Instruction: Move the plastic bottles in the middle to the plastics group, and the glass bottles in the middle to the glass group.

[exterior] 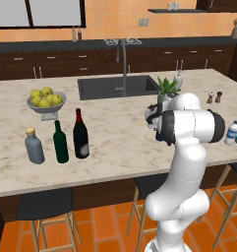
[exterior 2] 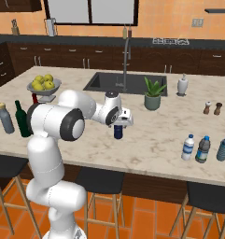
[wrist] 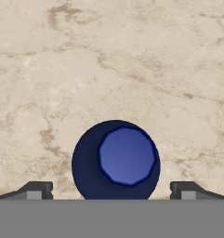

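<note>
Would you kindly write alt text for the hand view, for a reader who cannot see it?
Seen from directly above, a dark blue bottle with a lighter blue cap stands on a beige marbled counter, centred between the two dark fingertips of the open gripper, which do not touch it.

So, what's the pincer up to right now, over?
Pincer open, straight above the dark blue bottle mid-counter, tips either side of its cap, no grip. Potted plant stands apart, behind it. Three plastic bottles grouped off to the right.
</note>
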Robot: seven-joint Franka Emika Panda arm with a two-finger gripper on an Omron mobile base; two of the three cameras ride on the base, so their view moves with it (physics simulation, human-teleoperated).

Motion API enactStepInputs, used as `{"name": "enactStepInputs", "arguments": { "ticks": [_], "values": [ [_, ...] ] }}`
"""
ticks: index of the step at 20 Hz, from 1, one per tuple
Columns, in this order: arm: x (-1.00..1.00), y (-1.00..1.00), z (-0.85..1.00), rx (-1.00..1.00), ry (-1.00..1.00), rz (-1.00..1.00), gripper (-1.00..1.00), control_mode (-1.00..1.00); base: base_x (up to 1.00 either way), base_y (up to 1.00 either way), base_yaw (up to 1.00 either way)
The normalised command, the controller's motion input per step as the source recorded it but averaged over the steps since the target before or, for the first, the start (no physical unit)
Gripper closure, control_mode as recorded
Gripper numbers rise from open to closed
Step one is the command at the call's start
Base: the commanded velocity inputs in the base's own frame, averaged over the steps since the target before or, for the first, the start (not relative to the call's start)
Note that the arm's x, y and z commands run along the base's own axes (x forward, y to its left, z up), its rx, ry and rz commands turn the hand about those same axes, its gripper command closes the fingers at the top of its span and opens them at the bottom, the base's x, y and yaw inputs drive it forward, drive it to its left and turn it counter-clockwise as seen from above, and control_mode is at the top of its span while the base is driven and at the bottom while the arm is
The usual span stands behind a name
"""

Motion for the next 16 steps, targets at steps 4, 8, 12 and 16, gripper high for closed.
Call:
{"name": "enactStepInputs", "arguments": {
  "ticks": [4, 8, 12, 16],
  "values": [
    [0.06, 0.0, -0.04, 0.0, -0.01, 0.0, -1.0, -1.0, 0.0, 0.0, 0.0],
    [0.19, 0.0, 0.0, 0.0, -0.03, 0.0, -1.0, -1.0, 0.0, 0.0, 0.0],
    [0.11, 0.0, 0.0, 0.0, -0.02, 0.0, 1.0, -1.0, 0.0, 0.0, 0.0],
    [0.0, 0.0, 0.0, 0.0, 0.0, 0.0, 1.0, -1.0, 0.0, 0.0, 0.0]
  ]
}}
